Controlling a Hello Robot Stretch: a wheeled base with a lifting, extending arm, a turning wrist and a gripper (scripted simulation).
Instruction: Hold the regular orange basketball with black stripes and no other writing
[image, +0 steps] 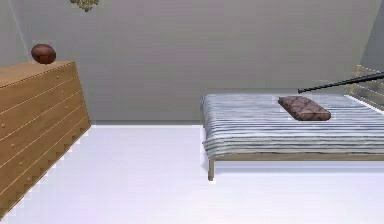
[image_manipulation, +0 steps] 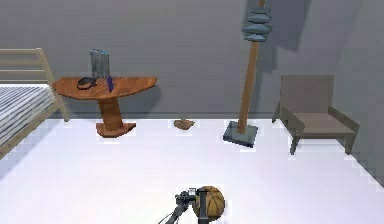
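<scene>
**Arm side view, near edge.** My gripper (image_manipulation: 182, 205), a dark body with thin fingers, sits just left of the round orange basketball with black stripes (image_manipulation: 211, 203). The pale grey floor (image_manipulation: 120, 180) lies behind both. I cannot tell whether the ball hangs in my grasp or rests on that floor. Nor can I tell whether my fingers stand apart or together. The ball is right at the fingers, which I judge to fit the hold the task asks for.

**Arm side view, far side.** A round reddish wooden side table (image_manipulation: 125, 88) stands just right of the bed's pale wooden frame (image_manipulation: 25, 72), probably as a nightstand. It carries a clear cylindrical container (image_manipulation: 100, 65). A tall wooden pole ringed with blue-grey discs (image_manipulation: 255, 60) and a grey-brown armchair (image_manipulation: 315, 115) stand back near the far wall. A small brown object (image_manipulation: 183, 124) lies on the floor between table and pole.

**Forward view.** A darker reddish-brown ball (image: 43, 53) rests on a light wooden dresser (image: 35, 115) at the left. I judge it a look-alike rather than my target. A brown cushion (image: 304, 108) lies on the bed's striped blanket (image: 250, 120), and a dark thin rod (image: 340, 82) lies beyond it.

**Count.** Two balls. One each of gripper, table, container, pole, armchair, dresser, cushion and rod.
</scene>
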